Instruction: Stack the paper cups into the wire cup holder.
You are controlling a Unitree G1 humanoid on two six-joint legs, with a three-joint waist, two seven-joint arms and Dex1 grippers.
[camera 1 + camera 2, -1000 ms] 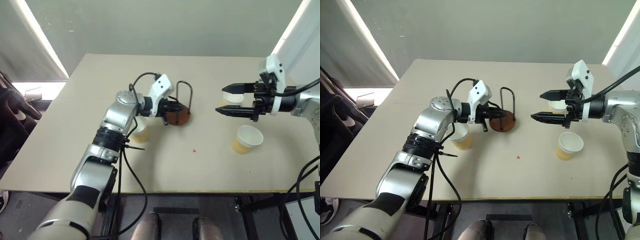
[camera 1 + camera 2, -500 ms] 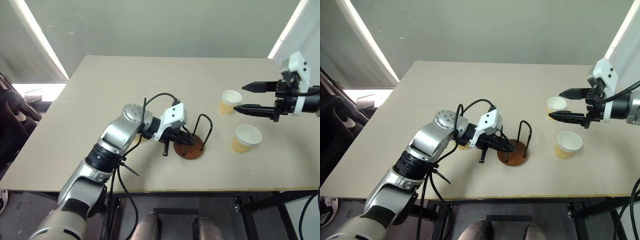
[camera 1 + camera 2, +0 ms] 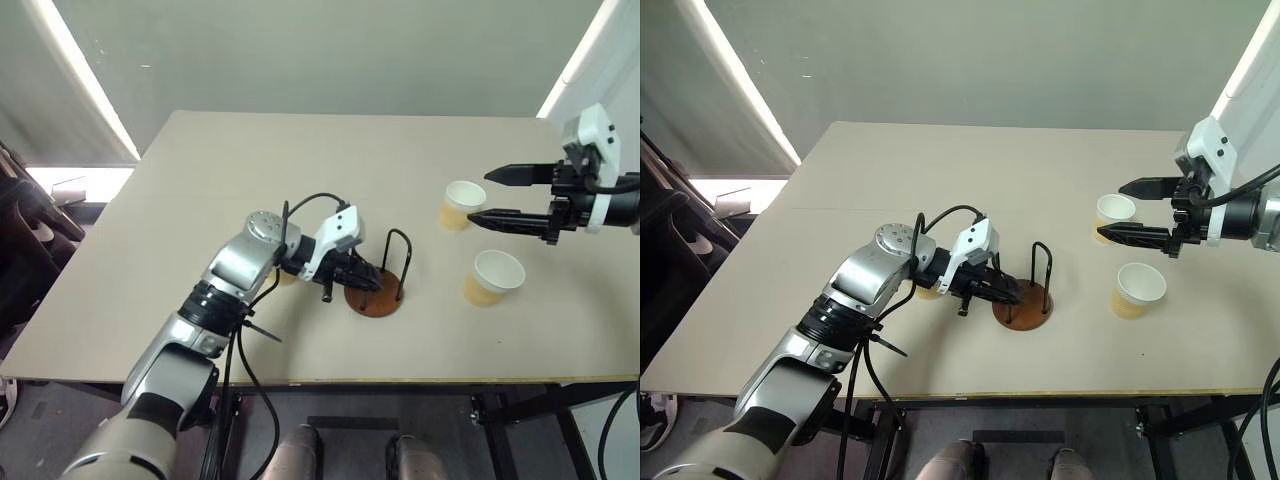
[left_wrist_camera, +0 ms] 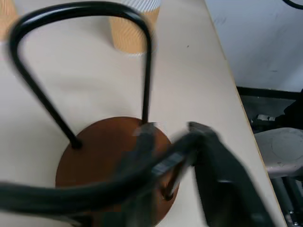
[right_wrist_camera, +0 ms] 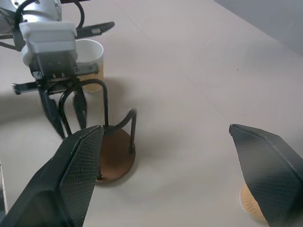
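- The wire cup holder (image 3: 378, 288), a reddish-brown round disc with thin black upright wire loops, stands empty near the middle of the beige tabletop (image 3: 300, 170), toward its near edge.
- The left pincer (image 3: 362, 279) reaches over the disc's left side; the left wrist view is blurred, and I cannot tell whether its fingers are apart or together.
- The right wrist view shows a tan paper cup with a white inside (image 5: 88, 59) upright behind the left arm, a cup mostly hidden in the head views.
- Two more tan paper cups (image 3: 461, 204) (image 3: 495, 277) stand upright and empty at the right.
- The right pincer (image 3: 487, 197) hovers beside the farther one, fingers wide apart, holding nothing.
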